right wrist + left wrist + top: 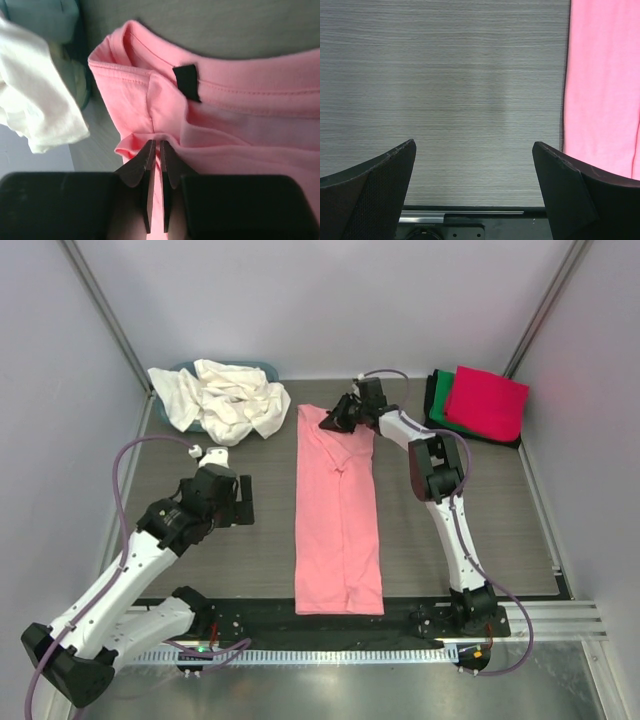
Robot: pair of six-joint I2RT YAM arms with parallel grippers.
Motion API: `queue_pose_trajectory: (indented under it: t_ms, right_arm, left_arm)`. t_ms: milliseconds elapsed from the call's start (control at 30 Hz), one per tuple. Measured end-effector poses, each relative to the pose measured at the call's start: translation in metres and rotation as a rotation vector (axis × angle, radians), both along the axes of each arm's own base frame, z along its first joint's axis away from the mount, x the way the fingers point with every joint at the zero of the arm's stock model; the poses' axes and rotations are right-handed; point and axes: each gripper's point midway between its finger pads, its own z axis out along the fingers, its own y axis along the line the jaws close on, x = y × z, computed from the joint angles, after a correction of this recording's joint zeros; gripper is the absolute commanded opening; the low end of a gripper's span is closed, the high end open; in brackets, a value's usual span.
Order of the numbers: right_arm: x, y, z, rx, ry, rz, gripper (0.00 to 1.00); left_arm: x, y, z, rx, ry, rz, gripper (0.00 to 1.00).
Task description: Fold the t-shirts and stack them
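Note:
A salmon pink t-shirt [338, 520] lies folded into a long strip down the middle of the table. My right gripper [333, 418] is at its far collar end, shut on a fold of the pink cloth [156, 142] near the collar with its black label [186, 82]. My left gripper [240, 500] is open and empty, well above bare table left of the pink t-shirt, whose edge shows in the left wrist view [602, 85]. Cream white t-shirts [222, 398] lie heaped at the back left. A magenta red t-shirt [487, 400] lies folded on green and black ones [436, 392] at the back right.
A teal-blue tub [262, 368] sits under the cream heap at the back left. Grey walls close in the table on three sides. A black rail and metal strip [330, 625] run along the near edge by the arm bases.

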Motion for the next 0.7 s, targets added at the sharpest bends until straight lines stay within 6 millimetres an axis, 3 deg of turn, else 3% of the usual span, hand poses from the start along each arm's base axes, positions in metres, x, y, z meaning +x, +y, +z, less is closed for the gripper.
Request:
queue_pose_trajectory:
  t_ms: [167, 300, 467, 500, 533, 600, 700]
  right_arm:
    - [0.039, -0.015, 0.002, 0.016, -0.063, -0.046, 0.20]
    - [0.055, -0.018, 0.007, 0.025, -0.105, -0.058, 0.35]
    - [0.059, -0.013, 0.023, 0.047, -0.147, -0.034, 0.59]
    - [0.060, -0.012, 0.026, 0.049, -0.157, -0.029, 0.70]
    - [0.060, -0.011, 0.032, 0.052, -0.169, -0.022, 0.75]
    - [0.059, -0.011, 0.043, 0.049, -0.185, -0.014, 0.81]
    - [0.045, -0.018, 0.081, 0.028, -0.206, -0.010, 0.82]
  left_arm:
    - [-0.001, 0.000, 0.004, -0.011, -0.015, 0.000, 1.00]
    - [0.000, 0.000, 0.004, -0.014, -0.017, 0.001, 0.99]
    - [0.000, -0.001, 0.004, -0.017, -0.016, -0.001, 1.00]
    - [0.000, -0.001, 0.004, -0.018, -0.016, -0.002, 1.00]
    - [0.000, -0.002, 0.004, -0.020, -0.016, -0.003, 1.00]
    - [0.001, -0.002, 0.004, -0.020, -0.016, -0.003, 1.00]
    - [0.004, -0.005, 0.001, -0.023, -0.010, 0.003, 1.00]
